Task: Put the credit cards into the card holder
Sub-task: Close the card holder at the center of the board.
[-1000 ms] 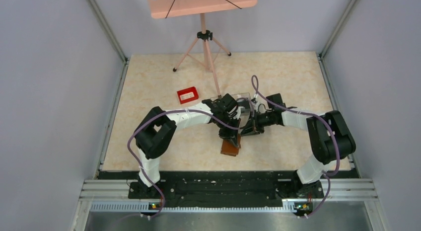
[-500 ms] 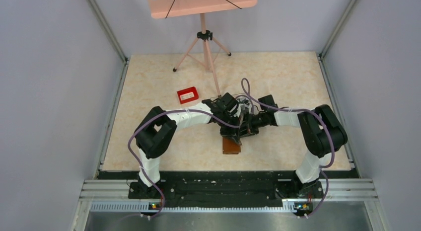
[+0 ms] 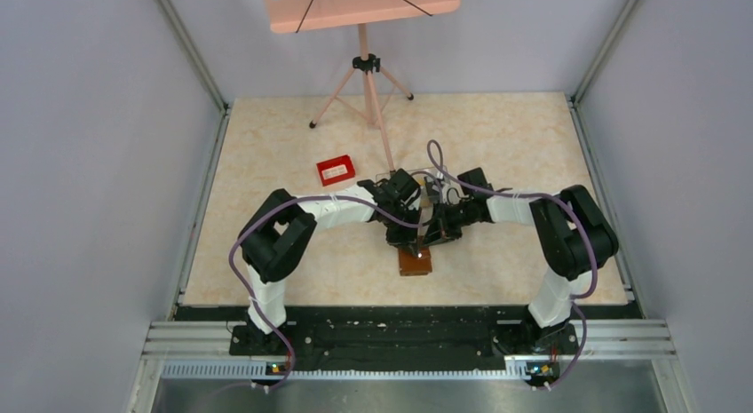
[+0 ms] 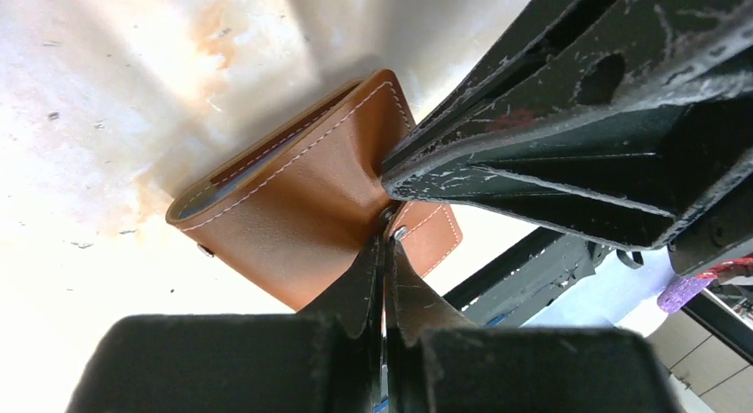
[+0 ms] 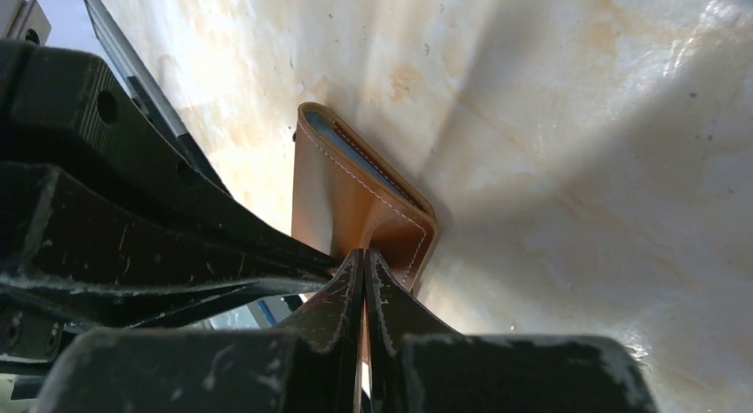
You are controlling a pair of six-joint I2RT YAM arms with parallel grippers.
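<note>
The card holder [image 3: 415, 261], a brown leather wallet, lies folded on the table between the two arms. My left gripper [image 3: 405, 242] is shut, its tips pinching the wallet's flap by the metal snap [image 4: 399, 233]; the wallet [image 4: 302, 209] fills the middle of the left wrist view. My right gripper [image 3: 427, 241] is shut against the wallet's face, with leather showing between the fingers. A blue credit card's edge [image 5: 355, 152] shows inside the wallet. Other cards are hidden.
A small red tray [image 3: 336, 170] sits to the left behind the arms. A clear plastic box [image 3: 432, 176] is mostly hidden behind the wrists. A pink tripod [image 3: 364, 84] stands at the back. The table's dark front rail [image 3: 408, 320] runs near the wallet.
My right arm has moved slightly left, its gripper still at the wallet beside the left gripper. The wallet has settled lower and flatter. The left gripper has moved a little down and sideways.
</note>
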